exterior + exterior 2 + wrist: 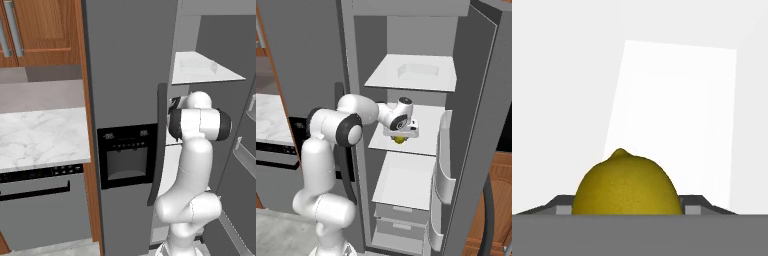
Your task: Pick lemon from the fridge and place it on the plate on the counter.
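Hand view: one lemon, pincer-flanked.

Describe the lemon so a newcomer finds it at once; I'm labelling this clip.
Look into the open fridge, at the middle white shelf. The gripper reaches over it, and the lemon sits right under the gripper, between its fingers. It is the only yellow thing in there, small and oval with a nub.
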Robot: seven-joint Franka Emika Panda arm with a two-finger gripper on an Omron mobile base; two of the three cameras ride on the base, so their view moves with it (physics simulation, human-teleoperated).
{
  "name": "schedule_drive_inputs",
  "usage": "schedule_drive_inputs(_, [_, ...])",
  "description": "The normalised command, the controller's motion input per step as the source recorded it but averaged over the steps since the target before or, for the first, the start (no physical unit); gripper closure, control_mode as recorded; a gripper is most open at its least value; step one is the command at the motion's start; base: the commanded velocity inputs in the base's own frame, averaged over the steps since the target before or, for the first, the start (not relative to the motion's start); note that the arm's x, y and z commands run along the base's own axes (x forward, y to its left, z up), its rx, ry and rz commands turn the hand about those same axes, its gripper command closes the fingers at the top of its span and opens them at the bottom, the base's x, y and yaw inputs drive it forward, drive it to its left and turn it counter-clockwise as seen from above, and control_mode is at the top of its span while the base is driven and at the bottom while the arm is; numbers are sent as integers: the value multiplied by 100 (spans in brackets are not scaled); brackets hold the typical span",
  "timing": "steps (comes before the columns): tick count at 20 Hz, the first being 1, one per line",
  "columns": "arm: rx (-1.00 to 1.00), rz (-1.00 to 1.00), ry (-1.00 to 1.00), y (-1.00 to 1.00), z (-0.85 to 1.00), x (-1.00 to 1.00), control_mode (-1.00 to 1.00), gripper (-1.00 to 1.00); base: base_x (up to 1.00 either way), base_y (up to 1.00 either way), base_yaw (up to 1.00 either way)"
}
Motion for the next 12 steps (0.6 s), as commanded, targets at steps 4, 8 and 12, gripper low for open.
schedule_drive_inputs(4, [0, 0, 0, -5, 0, -35, -100, 100, 0, 0, 0])
schedule_drive_inputs(8, [0, 0, -3, -16, 7, -81, -100, 100, 0, 0, 0])
schedule_drive_inputs(12, [0, -1, -4, -3, 17, -78, -100, 100, 0, 0, 0])
